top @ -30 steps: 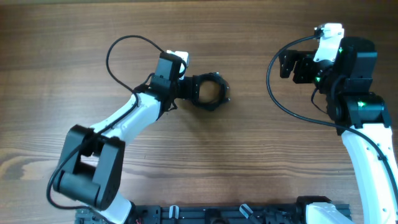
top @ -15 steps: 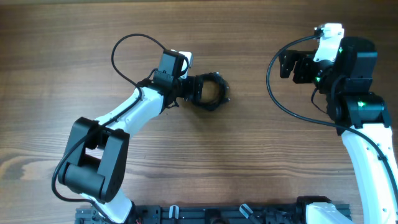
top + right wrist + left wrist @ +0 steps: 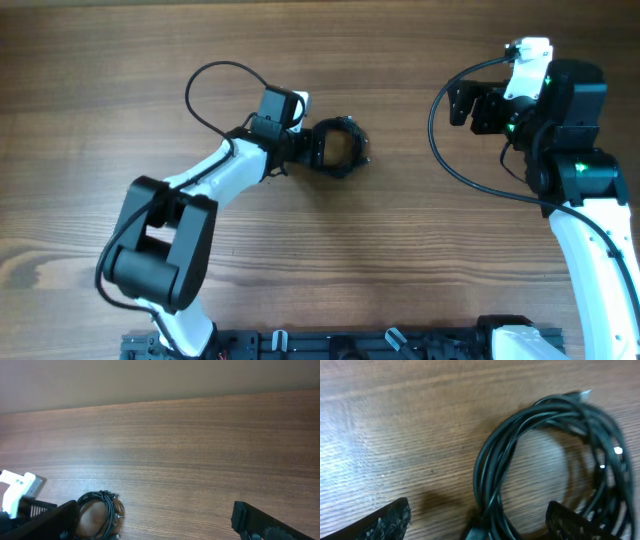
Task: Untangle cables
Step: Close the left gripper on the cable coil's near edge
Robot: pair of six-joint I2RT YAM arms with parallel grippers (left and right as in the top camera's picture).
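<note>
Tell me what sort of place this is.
Probably an indoor robot test bench or lab. A left arm and a right arm stand at a wooden table. A coil of cables lies on it, and a plain grey wall is behind.

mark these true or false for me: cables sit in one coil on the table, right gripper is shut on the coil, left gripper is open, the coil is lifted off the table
1. The cables sit in one coil on the wooden table. True.
2. The right gripper is shut on the coil. False: its jaws are open and empty, and it is off to the side, well apart from the coil.
3. The left gripper is open. True: its fingers stand wide, right at the coil.
4. The coil is lifted off the table. False: it lies flat on the wood, and neither gripper holds it.
</note>
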